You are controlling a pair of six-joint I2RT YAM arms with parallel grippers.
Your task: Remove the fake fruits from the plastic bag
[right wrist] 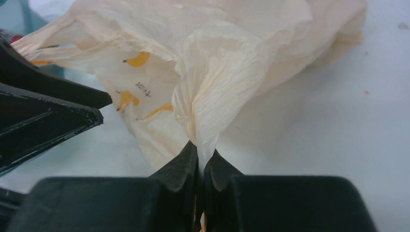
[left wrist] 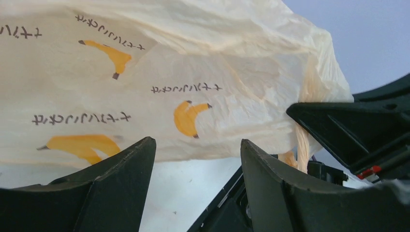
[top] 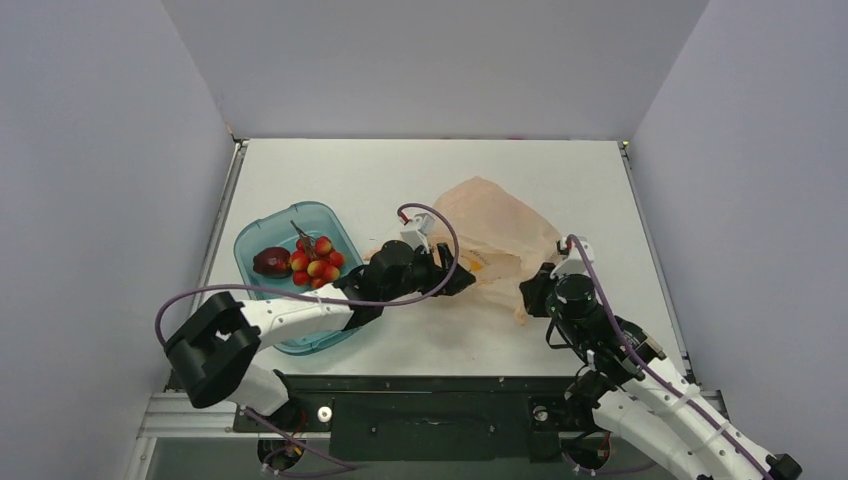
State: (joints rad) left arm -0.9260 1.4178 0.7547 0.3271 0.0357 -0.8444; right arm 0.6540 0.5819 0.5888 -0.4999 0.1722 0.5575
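The peach plastic bag [top: 495, 232] lies crumpled at mid-table, printed with small orange bananas [left wrist: 188, 117]. My left gripper [top: 463, 278] is at the bag's left opening, open, with nothing between its fingers; in the left wrist view [left wrist: 197, 145] the bag hangs just beyond the tips. My right gripper [top: 528, 296] is shut on a bunched fold of the bag's near edge [right wrist: 200, 151]. Two fake fruits sit in the teal tray [top: 262, 222]: a dark red fruit [top: 271, 262] and a red-yellow grape bunch [top: 316, 260]. Whatever the bag holds is hidden.
The tray stands at the left, partly under my left forearm [top: 300, 312]. White table [top: 400, 180] stretches behind the bag, with grey walls on three sides. In the right wrist view the left gripper's fingers [right wrist: 53, 113] sit close on the left.
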